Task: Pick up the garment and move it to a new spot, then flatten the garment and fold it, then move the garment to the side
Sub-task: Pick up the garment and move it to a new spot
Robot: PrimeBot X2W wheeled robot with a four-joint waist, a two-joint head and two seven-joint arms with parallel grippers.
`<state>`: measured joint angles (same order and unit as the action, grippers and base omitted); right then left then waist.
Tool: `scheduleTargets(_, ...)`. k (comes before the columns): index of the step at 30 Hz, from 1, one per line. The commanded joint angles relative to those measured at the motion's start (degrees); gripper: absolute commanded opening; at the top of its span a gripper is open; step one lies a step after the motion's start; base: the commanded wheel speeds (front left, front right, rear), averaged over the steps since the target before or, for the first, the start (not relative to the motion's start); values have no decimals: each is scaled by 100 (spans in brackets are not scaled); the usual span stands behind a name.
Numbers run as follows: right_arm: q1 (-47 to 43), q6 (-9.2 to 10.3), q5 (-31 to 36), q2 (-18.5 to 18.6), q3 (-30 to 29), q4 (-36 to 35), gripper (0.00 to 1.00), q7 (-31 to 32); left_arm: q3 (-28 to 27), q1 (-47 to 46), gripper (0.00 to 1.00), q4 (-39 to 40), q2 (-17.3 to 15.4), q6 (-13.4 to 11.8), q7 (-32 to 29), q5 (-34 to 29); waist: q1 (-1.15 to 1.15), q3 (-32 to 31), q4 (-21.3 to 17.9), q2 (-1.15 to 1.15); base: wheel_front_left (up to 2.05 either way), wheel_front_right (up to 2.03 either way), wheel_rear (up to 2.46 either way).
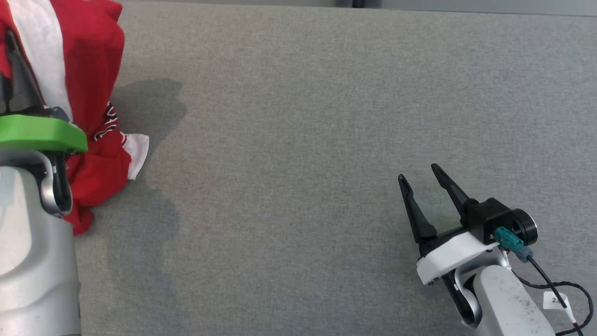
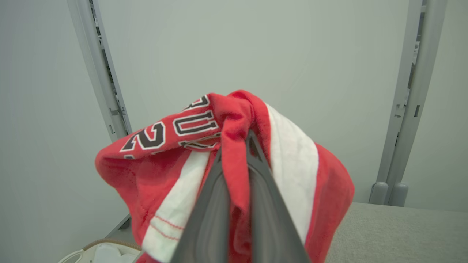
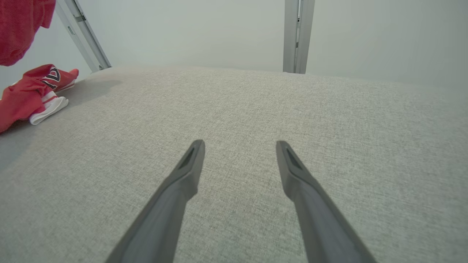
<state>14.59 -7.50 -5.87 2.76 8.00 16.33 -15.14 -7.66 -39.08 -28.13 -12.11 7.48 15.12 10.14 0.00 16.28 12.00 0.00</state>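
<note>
Two hands: the right hand [image 1: 418,171] spread over the grey woven surface [image 1: 303,140], the left hand [image 2: 236,146] pinching the one red-and-white garment [image 1: 93,60] at the surface's left edge, its lower folds resting there. Beyond stand two grey posts [image 3: 297,36] and a pale wall [image 3: 182,33].

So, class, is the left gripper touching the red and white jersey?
Touching. In the left wrist view the left gripper is shut on a fold of the red and white jersey, cloth squeezed between its fingers.
</note>
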Motion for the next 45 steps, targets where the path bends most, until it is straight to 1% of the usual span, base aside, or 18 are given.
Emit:
scheduleTargets(1, -71, 2, -65, 27, 14, -7, 100, -2, 101, 84, 0, 200, 52, -9, 6, -10, 0, -242, -213, 0, 0, 0, 0)
scheduleTargets(6, -179, 2, -144, 27, 65, -55, 100, -1, 668, 155, 0, 769, 219, -7, 6, 223, 0, -393, -599, 0, 0, 0, 0)
scheduleTargets(11, -284, 2, -194, 25, 58, -68, 100, -2, 1400, 303, 0, 969, 450, -6, 6, 396, 0, -468, -1082, 0, 0, 0, 0)
scheduleTargets(17, -393, 2, -257, 24, 97, -90, 100, -2, 2343, 554, 0, 807, 679, -6, 6, 612, 0, -538, -1758, 0, 0, 0, 0)
scheduleTargets(21, -460, 2, -290, 22, 111, -116, 100, -2, 2769, 738, 0, 665, 782, -5, 6, 706, 0, -569, -2144, 0, 0, 0, 0)
scheduleTargets(24, -489, 2, -323, 23, 153, -111, 100, -2, 3018, 899, 0, 501, 826, -5, 6, 647, 0, -580, -2424, 0, 0, 0, 0)
scheduleTargets(27, -525, 2, -334, 24, 138, -103, 100, -2, 3275, 1027, 0, 278, 852, -5, 6, 596, 0, -571, -2608, 0, 0, 0, 0)
scheduleTargets(28, -544, 2, -326, 22, 139, -104, 100, -1, 3357, 1067, 4, 193, 848, -5, 7, 554, 0, -564, -2663, 0, 0, 0, 0)
scheduleTargets(29, -558, 2, -325, 22, 137, -106, 100, -2, 3398, 1095, 38, 134, 846, -5, 7, 539, 0, -557, -2702, 0, 0, 0, 0)
scheduleTargets(30, -571, 2, -331, 22, 130, -112, 100, -2, 3438, 1135, 95, 49, 844, -6, 7, 519, 0, -548, -2737, 0, 0, 0, 0)
scheduleTargets(31, -582, 2, -338, 24, 122, -114, 100, -2, 3448, 1170, 100, 10, 843, -6, 7, 485, 0, -544, -2757, 0, 0, 0, 0)
scheduleTargets(34, -582, 2, -343, 23, 110, -121, 100, -2, 3358, 1302, 100, -80, 848, -6, 6, 449, 0, -547, -2790, 0, 0, 0, 0)
scheduleTargets(40, -617, 2, -324, 25, 7, -122, 100, -2, 2741, 1820, 100, 119, 869, -33, 6, 336, 0, -687, -2739, 0, 0, 0, 0)
scheduleTargets(45, -702, 2, -359, 25, -39, -123, 100, -2, 2139, 2356, 100, 312, 853, -64, 6, 174, 0, -831, -2605, 0, 0, 0, 0)
